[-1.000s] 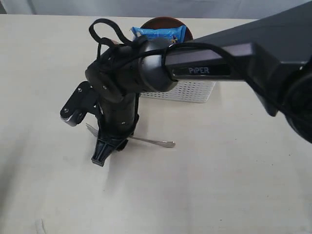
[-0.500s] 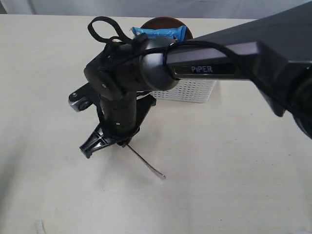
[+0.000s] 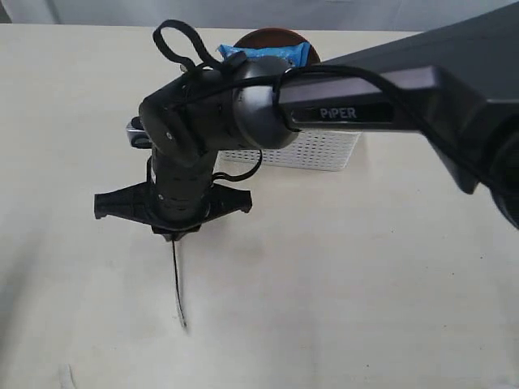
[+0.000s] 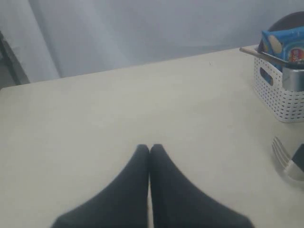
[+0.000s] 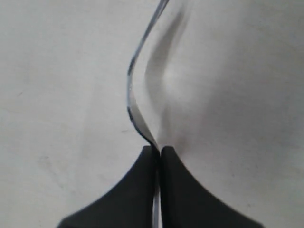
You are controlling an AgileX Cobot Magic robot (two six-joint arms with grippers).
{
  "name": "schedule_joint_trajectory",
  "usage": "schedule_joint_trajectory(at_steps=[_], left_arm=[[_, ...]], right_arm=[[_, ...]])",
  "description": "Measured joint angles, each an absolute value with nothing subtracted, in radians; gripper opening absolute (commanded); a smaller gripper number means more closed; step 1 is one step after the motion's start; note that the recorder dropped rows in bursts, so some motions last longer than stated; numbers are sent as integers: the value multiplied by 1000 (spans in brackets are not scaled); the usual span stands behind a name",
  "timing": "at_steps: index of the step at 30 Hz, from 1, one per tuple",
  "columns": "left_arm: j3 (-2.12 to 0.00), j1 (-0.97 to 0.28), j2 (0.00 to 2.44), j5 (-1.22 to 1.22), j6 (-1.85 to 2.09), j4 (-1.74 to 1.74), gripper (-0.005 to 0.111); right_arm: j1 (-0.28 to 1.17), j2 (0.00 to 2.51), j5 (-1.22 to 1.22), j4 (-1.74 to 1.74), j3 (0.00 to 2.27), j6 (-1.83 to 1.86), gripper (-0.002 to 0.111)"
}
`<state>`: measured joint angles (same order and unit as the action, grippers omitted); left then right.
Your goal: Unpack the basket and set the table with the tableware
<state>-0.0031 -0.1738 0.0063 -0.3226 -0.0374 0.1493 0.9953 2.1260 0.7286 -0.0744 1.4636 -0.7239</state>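
Observation:
My right gripper (image 3: 174, 237) reaches across to the left half of the table (image 3: 365, 292) and is shut on a steel fork (image 3: 178, 284). The fork sticks out from the fingertips toward the near table edge. In the right wrist view the gripper (image 5: 157, 149) pinches the fork (image 5: 135, 90) edge-on, its curved neck above the tabletop. The fork's tines (image 4: 281, 152) show in the left wrist view. The white mesh basket (image 3: 324, 154) stands behind the arm, holding a blue chip bag (image 3: 263, 55) and a brown plate (image 3: 272, 36). My left gripper (image 4: 149, 148) is shut and empty above bare table.
The right arm's dark link (image 3: 422, 89) crosses over the basket and hides most of what is in it. In the left wrist view the basket (image 4: 278, 95) sits at the far right with a wooden stick (image 4: 256, 52) on its rim. A grey curtain (image 4: 142, 33) hangs behind the table.
The right gripper shut on the fork and turned at the wrist. The fork swung from lying crosswise to pointing at the near table edge.

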Motion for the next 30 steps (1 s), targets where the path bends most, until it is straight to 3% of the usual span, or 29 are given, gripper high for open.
schedule_joint_trajectory(at_steps=[9,16,23,30], left_arm=[[-3,-174,6,-323,-37,149,0],[-3,-174,6,-323,-37,149,0],[-3,-174,6,-323,-37,149,0],[-3,-174,6,-323,-37,149,0]], right_arm=[[995,2138,798,100,1464,-842,1],[1002,2138,877,260,1464,-880,26],[1045,2138,1016,481,1464,-890,27],[1052,2138,1008,372,1464,-833,27]])
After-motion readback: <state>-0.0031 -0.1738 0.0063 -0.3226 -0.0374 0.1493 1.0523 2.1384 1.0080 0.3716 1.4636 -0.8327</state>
